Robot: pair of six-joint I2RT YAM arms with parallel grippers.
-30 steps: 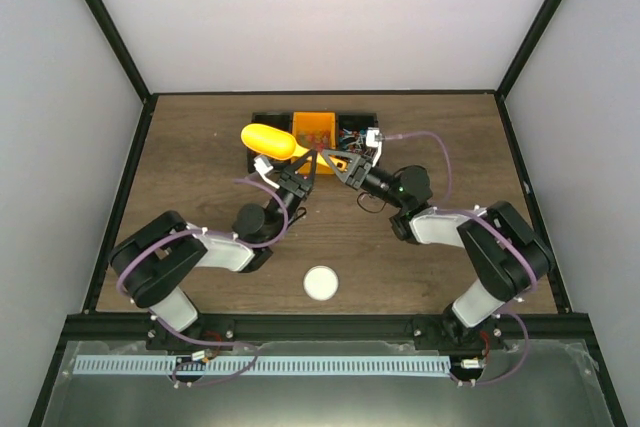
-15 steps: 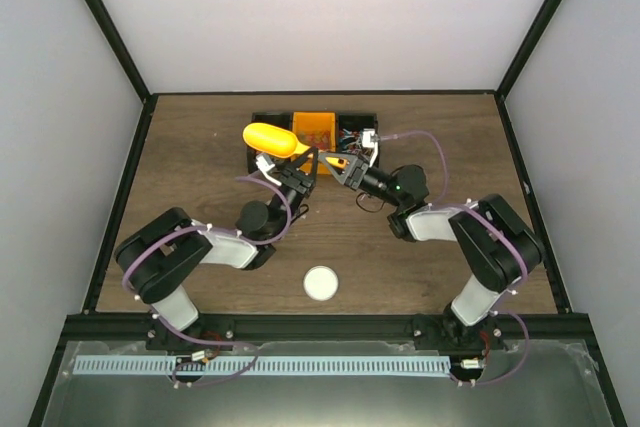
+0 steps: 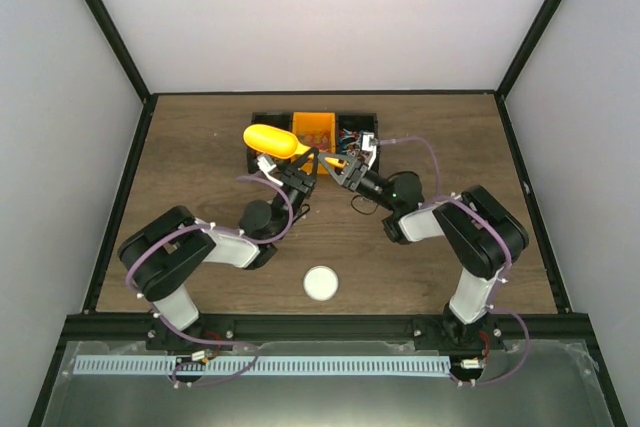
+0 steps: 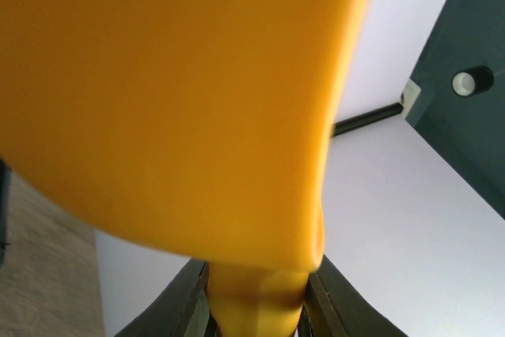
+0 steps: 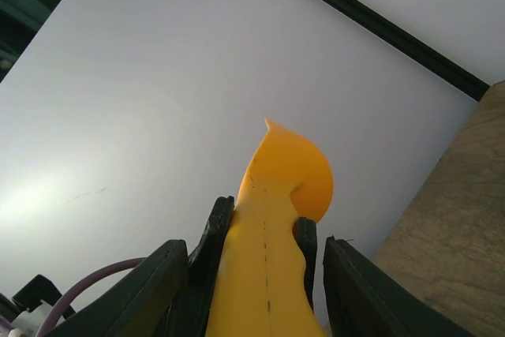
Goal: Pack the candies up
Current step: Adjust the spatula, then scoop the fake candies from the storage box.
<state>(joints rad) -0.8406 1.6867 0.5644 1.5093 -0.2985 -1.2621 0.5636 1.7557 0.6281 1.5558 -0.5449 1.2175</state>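
An orange plastic scoop (image 3: pixel 268 139) hangs over the left part of the black tray (image 3: pixel 262 119) at the back of the table. My left gripper (image 3: pixel 303 164) is shut on its handle; in the left wrist view the scoop's bowl (image 4: pixel 173 100) fills the frame and the handle sits tight in the left gripper (image 4: pixel 256 293). My right gripper (image 3: pixel 341 167) meets the handle's end from the right. Its fingers (image 5: pixel 162 290) stand open, straddling the handle (image 5: pixel 264 274) with gaps on both sides. Multicoloured candies (image 3: pixel 353 136) lie in the tray's right compartment.
An orange bin (image 3: pixel 314 129) with reddish bits sits in the tray's middle. A white round lid (image 3: pixel 320 283) lies on the wooden table near the front, between the two arm bases. Black frame rails border the table on every side.
My right gripper's jaws have spread apart and let go of the scoop's handle, and the right arm has shifted slightly left. The left gripper keeps its hold; the scoop has barely moved.
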